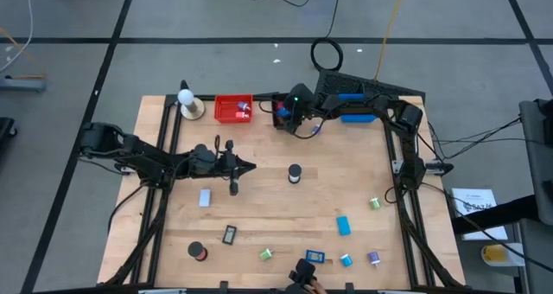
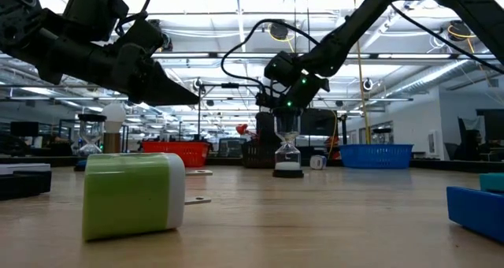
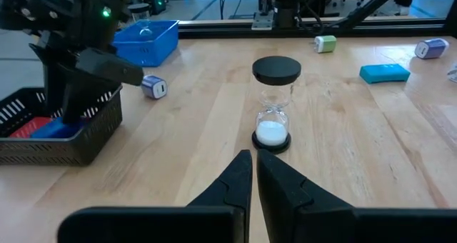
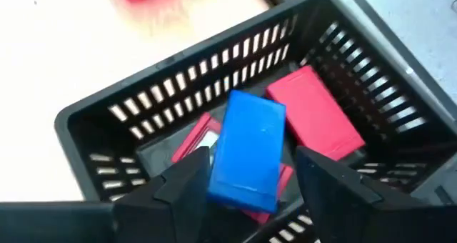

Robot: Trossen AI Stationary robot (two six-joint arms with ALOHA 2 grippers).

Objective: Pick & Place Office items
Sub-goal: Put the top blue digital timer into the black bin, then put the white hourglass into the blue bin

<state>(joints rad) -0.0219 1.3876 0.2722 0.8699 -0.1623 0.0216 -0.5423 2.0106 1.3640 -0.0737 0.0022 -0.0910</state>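
Observation:
My right gripper [image 1: 285, 114] [image 4: 250, 161] hangs open over the black slotted bin [image 4: 107, 121] at the table's far edge, pointing down into it. A blue block [image 4: 246, 150] lies tilted between its fingers, on red pieces [image 4: 314, 114] in the bin. My left gripper [image 1: 251, 165] [image 3: 253, 164] is shut and holds nothing, hovering left of centre and pointing at a small hourglass [image 3: 273, 103] that stands on its black base. Loose office items lie scattered on the near half of the table, among them a light-blue block [image 1: 205, 198] and a green-and-white charger plug. My right gripper has one finger [image 4: 189, 182] right at the blue block's long side [image 4: 218, 164]; whether it touches, I cannot tell. The other finger [image 4: 325, 182] stands clear of the block. The block rests on the red pieces in the bin.
A red bin [image 1: 233, 109] and a blue bin [image 1: 356, 114] flank the black one along the far edge. A white ball on a tan base [image 1: 187, 102] stands far left. A purple-and-white charger plug lies near the black bin. A black-capped hourglass [image 1: 198, 252] and a black-framed rectangle [image 1: 229, 235] lie near the front.

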